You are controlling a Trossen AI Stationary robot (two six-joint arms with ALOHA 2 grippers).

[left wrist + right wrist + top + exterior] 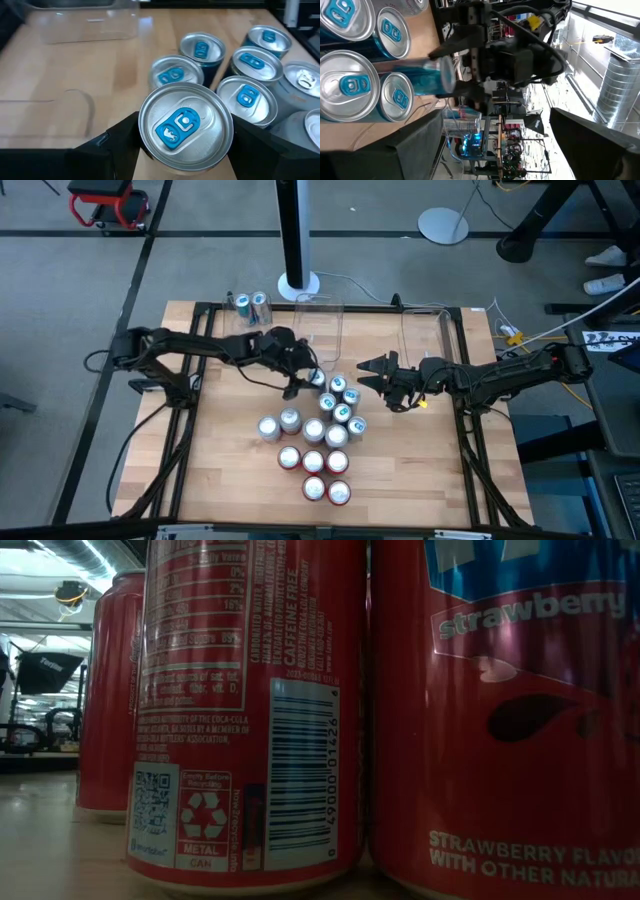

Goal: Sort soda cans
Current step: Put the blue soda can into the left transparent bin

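Soda cans stand upright in a cluster at mid-table: teal ones (340, 402), silver-grey ones (280, 423) and red ones (315, 475). The low view shows red cans (240, 710) close up. Two more teal cans (250, 305) stand at the far left. My left gripper (312, 377) is shut on a teal can (185, 125) at the cluster's far-left edge; the right wrist view also shows that can (427, 75). My right gripper (372, 370) stands open and level just right of the teal cans, with nothing between its fingers. My left gripper pinches the teal can's side wall just under the rim (145, 137), one finger (117, 145) on each of two opposite sides. The fingers come slanting down from the table's left. The can is upright, its top higher than its neighbours'; its base is hidden.
Three clear plastic tubs (320, 320) (425, 330) stand at the table's far side, behind the cluster. Bare wood lies left of the cans (230, 450) and right of them (420, 460). A black pole on a white base (298, 280) stands beyond the far edge.
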